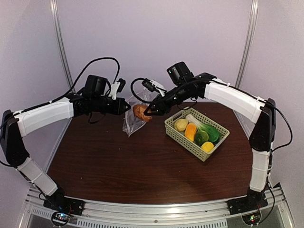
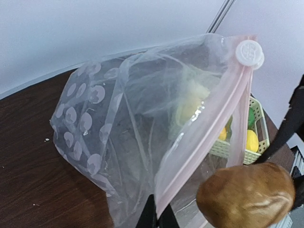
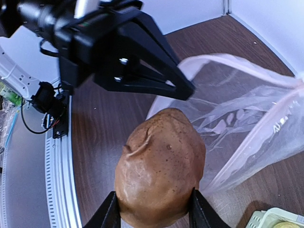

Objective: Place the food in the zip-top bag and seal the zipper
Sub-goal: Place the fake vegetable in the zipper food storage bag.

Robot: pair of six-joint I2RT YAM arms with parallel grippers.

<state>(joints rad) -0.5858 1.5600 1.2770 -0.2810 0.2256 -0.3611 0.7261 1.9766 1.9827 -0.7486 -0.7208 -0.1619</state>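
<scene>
Above table (image 1: pixel 118 164), left tool (image 1: pixel 127 108) on bag (image 2: pixel 118 133), right tool (image 1: pixel 148 114) with food (image 3: pixel 159 166).

Both arms reach inward, elbows out to the sides. The left pincer (image 1: pixel 127 108) is clamped tight on the zipper (image 2: pixel 209 128). The right pincer (image 1: pixel 148 114), just opposite its tip, grips a brown food piece (image 3: pixel 161 166).

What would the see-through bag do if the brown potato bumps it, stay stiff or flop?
Probably flop: the bag is thin and crinkled, sagging from the one edge the left jaws pinch. It likely weighs almost nothing, so the brown potato could swing it aside. Its zipper strip looks stiffer.
</scene>
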